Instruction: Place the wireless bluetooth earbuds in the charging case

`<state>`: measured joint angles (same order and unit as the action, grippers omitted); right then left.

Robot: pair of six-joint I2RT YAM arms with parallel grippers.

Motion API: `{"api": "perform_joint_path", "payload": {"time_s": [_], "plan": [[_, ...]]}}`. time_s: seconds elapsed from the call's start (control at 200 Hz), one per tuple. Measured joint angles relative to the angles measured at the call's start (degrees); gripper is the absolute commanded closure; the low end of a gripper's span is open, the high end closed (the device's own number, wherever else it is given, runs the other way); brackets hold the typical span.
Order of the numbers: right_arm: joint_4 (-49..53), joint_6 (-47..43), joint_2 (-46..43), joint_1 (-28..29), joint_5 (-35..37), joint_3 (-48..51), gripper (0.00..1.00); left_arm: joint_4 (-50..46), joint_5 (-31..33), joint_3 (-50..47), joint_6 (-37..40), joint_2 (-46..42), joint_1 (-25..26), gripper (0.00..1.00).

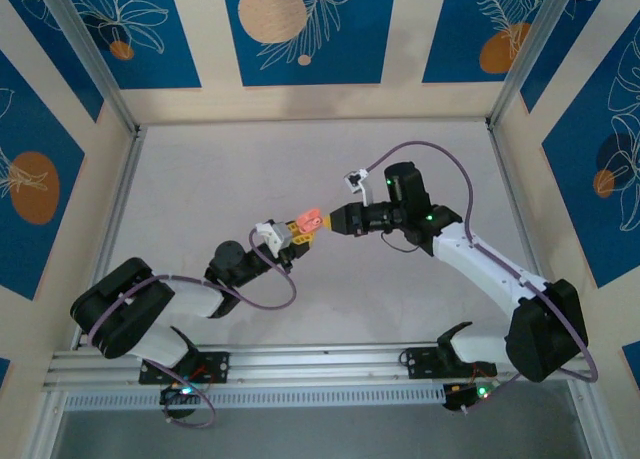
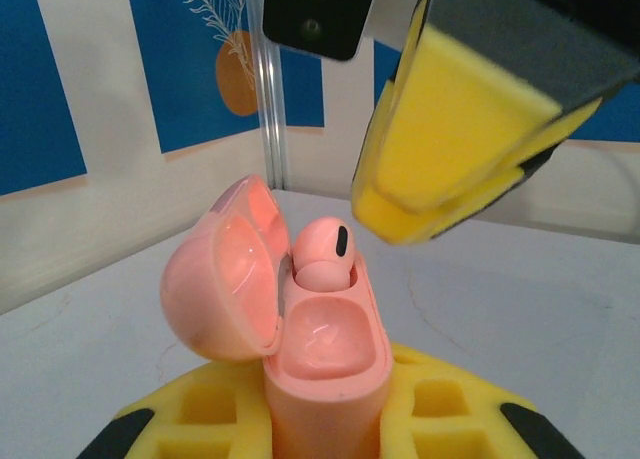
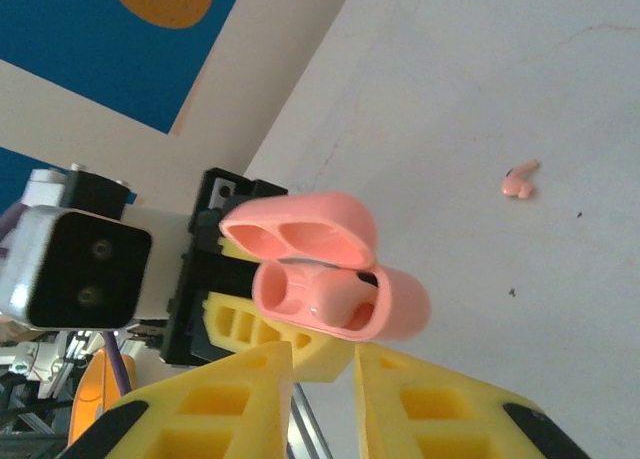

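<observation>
Now left hand [image 1: 288, 235] clamps salmon-pink pebble-shaped plastic charging case [image 2: 330, 379], lid open; one tiny pink earbud [image 2: 322, 254] seated in far slot. Second earbud [image 3: 520, 180] lies on pale bench [image 3: 480, 69]. Right hand [image 3: 322, 354] just beside case, fingers slightly parted, empty.

- Bright, even, diffuse light throughout; shadows on the table [image 1: 300, 169] are faint and soft-edged.
- In the left wrist view the near right claw [image 2: 410, 209] is blurred, and the lid of the charging case [image 2: 325, 359] glows translucent.
</observation>
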<state>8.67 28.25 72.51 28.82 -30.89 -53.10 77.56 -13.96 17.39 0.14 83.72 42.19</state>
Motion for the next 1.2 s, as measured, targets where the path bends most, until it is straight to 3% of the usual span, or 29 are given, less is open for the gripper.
{"api": "perform_joint_path", "payload": {"time_s": [0.21,0.315,0.47,1.2], "plan": [[0.87,-0.7,-0.28,0.17,0.09,-3.17,0.75,0.0,-0.35,-0.22,0.2,-0.04,0.0,0.82],[1.31,-0.98,0.35,0.72,0.28,-3.8,0.66,0.0,-0.57,-0.22,0.39,-0.07,0.0,0.82],[1.7,-1.44,2.23,1.25,0.9,-4.59,0.61,0.0,-0.57,-0.22,0.42,-0.07,0.0,0.82],[7.37,-4.35,5.29,3.21,8.02,-6.43,0.59,-2.05,-0.57,-0.26,0.46,-1.79,0.0,0.81]]}}
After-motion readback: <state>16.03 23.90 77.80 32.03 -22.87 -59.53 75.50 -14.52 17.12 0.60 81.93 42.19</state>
